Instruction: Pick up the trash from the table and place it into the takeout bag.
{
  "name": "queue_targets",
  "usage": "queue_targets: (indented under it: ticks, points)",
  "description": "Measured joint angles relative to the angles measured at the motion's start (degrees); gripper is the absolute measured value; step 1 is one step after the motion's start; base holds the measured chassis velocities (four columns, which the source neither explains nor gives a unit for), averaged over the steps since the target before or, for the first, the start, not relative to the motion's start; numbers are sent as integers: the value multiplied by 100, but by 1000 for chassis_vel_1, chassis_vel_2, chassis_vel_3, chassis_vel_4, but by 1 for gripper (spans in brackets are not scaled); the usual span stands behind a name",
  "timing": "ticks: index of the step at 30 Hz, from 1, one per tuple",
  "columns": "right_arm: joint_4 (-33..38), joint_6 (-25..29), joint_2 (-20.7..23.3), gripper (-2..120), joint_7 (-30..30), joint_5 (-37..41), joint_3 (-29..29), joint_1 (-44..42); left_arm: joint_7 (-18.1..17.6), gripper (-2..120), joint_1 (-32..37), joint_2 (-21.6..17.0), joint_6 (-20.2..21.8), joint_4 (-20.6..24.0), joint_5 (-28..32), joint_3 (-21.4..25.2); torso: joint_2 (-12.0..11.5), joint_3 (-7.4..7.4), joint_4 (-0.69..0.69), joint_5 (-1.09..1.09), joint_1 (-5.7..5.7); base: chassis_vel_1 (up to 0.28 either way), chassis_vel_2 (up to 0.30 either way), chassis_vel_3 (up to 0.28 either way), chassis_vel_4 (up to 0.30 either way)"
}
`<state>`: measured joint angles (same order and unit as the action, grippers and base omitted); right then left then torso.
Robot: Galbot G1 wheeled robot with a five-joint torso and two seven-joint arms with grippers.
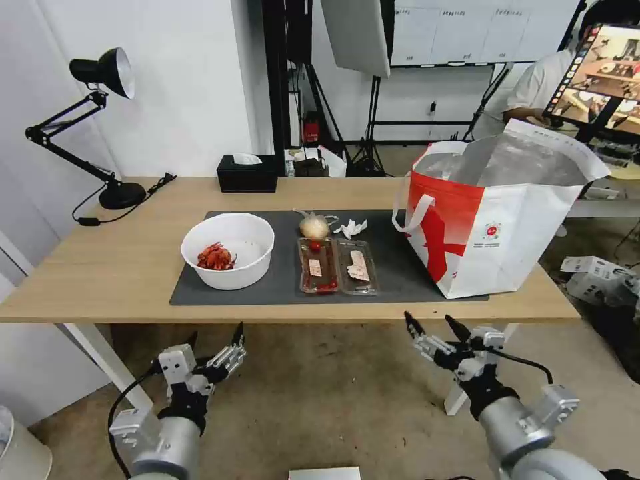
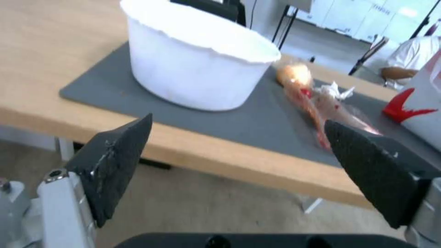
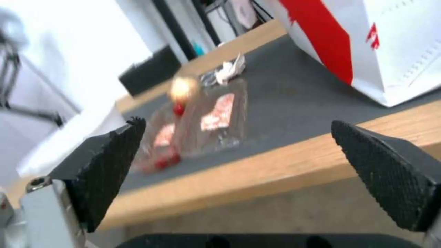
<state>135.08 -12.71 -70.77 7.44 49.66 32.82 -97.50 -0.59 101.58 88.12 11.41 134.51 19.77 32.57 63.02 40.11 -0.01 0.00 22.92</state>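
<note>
Bowl (image 1: pixel 228 250) near mat's (image 1: pixel 280 291) left edge: light, stiff, best pinched at rim. Tray (image 1: pixel 337 266) mid-mat: flimsy, slippery. Knotted bag (image 1: pixel 315 227), tissue (image 1: pixel 351 229) behind: soft. Tote (image 1: pixel 497 220) at counter's (image 1: pixel 100 267) right end. Left claw (image 1: pixel 215 341), right claw (image 1: pixel 431 327) below front edge, both spread wide, empty.

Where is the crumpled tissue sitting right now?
In the head view, the crumpled white tissue lies on the dark grey mat, just right of the knotted clear bag and left of the takeout bag.
</note>
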Motion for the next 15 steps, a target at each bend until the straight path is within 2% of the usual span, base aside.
queue_targets:
  ticks: [1,3,4,6,7,9,15]
  points:
    - [0,0,0,100,0,0,0,0,0,100,0,0,0,0,0,0,0,0,0,0,0,0,0,0,0]
    - [8,8,44,100,455,1088,-104,279,43,100,-37,-8,-147,-97,-76,1,0,0,0,0,0,0,0,0,0]
    - [8,8,44,100,455,1088,-104,279,43,100,-37,-8,-147,-97,-76,1,0,0,0,0,0,0,0,0,0]
    - [4,8,114,100,1091,2582,-269,767,57,100,-80,-15,-173,-174,-151,3,0,0,1,0,0,0,0,0,0]
    - [-55,16,143,100,1320,3094,-378,1005,62,100,-108,-23,-179,-206,-172,12,0,0,2,0,0,0,0,0,0]
    - [-132,35,165,100,1432,3340,-473,1164,65,100,-131,-34,-180,-231,-179,24,-1,0,2,0,0,0,0,0,0]
    - [-790,215,218,100,1697,3824,-1261,1989,70,100,-242,-68,-172,-340,-165,80,0,0,1,0,0,0,0,0,0]
